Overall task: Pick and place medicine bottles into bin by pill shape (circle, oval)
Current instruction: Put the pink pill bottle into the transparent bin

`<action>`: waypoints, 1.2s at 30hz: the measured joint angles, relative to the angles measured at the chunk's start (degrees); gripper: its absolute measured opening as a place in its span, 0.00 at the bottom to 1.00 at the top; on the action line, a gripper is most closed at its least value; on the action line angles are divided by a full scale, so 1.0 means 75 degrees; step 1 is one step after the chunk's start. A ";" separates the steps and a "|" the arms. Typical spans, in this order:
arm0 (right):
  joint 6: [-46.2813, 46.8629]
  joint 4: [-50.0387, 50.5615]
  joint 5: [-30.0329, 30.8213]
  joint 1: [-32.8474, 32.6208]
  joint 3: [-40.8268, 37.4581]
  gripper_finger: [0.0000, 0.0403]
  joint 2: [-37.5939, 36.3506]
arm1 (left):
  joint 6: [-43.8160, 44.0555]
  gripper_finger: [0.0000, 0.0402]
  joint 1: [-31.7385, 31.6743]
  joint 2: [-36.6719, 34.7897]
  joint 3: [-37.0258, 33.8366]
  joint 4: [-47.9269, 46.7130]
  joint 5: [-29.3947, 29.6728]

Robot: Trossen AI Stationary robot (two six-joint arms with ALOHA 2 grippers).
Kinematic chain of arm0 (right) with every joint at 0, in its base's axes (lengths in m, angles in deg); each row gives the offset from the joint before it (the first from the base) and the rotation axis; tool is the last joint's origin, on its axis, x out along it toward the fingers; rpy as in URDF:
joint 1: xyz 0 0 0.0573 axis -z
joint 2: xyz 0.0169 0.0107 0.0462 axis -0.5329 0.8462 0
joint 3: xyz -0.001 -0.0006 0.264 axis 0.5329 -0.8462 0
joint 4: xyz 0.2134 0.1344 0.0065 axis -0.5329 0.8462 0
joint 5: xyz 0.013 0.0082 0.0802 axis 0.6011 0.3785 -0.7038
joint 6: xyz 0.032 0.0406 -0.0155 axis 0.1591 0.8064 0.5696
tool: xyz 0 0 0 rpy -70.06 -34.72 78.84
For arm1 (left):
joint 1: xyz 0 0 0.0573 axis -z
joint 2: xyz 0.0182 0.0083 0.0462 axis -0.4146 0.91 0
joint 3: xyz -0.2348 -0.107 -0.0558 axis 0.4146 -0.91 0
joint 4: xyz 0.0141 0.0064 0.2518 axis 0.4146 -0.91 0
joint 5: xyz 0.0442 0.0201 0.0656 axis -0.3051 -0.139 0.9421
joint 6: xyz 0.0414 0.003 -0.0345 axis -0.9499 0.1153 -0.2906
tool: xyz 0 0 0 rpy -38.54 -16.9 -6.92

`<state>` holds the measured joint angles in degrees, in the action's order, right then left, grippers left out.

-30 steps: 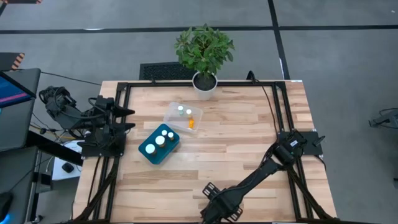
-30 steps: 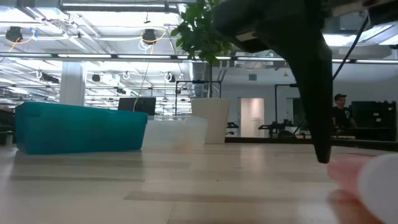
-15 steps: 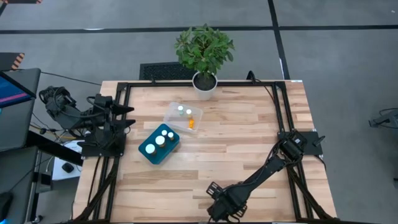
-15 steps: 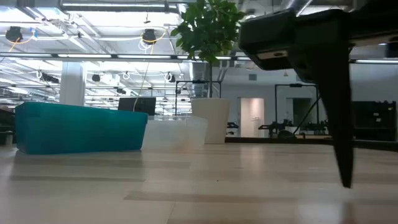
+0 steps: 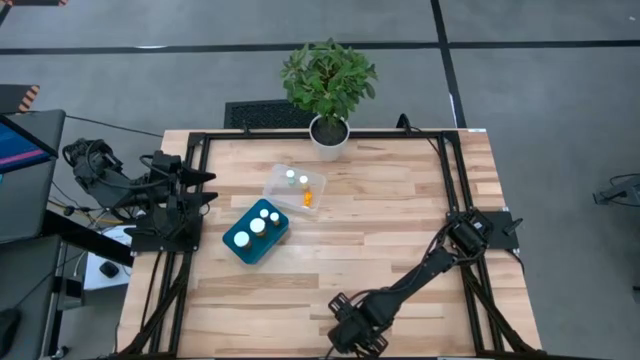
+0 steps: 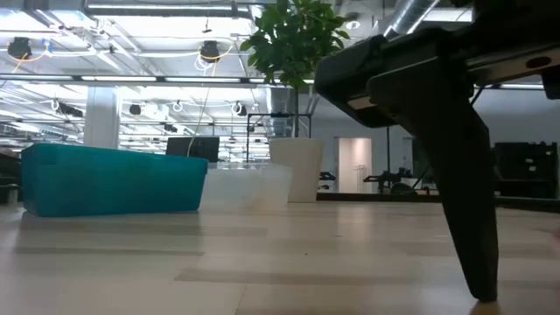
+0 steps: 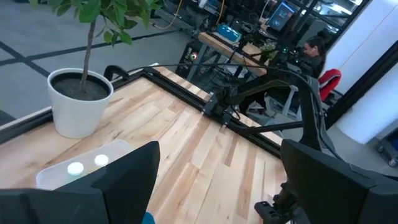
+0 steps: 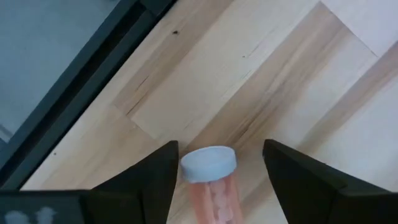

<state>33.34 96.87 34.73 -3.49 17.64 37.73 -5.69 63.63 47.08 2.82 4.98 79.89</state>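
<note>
Teal bin (image 5: 256,232): four white-capped bottles. Clear bin (image 5: 295,187): three bottles. Orange bottle (image 8: 210,183) lies between partly open, empty right claw (image 8: 217,186) fingers, lower centre.

A grey floor (image 5: 560,90) crossed by dark lines surrounds the wooden surface (image 5: 380,200); beyond it, ceiling lights (image 6: 131,79) and desks (image 7: 233,46).

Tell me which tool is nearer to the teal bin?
The left. The left tool waits just off the teal bin at the table edge; the right tool is farther, at the front edge.
</note>
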 joint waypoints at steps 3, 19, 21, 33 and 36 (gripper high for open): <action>0.0041 0.0114 0.0017 0.0016 0.0038 0.62 0.0010 | -0.0033 0.82 0.0000 0.0000 0.0000 -0.0001 -0.0003; 0.0434 0.0265 0.0077 0.0040 0.0237 0.28 0.0025 | -0.0010 0.82 0.0000 -0.0003 0.0000 -0.0003 -0.0420; 0.0438 0.0257 0.0080 0.0119 0.0367 0.28 0.0043 | 0.0077 0.82 0.0000 -0.0003 0.0000 -0.0003 -0.0488; 0.0999 -0.1560 0.1369 0.1986 0.0526 0.30 -0.1327 | 0.0139 0.82 0.0000 -0.0009 0.0000 0.0003 -0.0495; 0.1271 -0.3509 0.1671 0.2663 0.0367 0.31 -0.1810 | 0.0135 0.82 0.0000 -0.0006 0.0000 0.0005 -0.0437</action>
<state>42.87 70.55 47.27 16.48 20.39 24.15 -4.69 63.63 47.03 2.82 5.02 76.61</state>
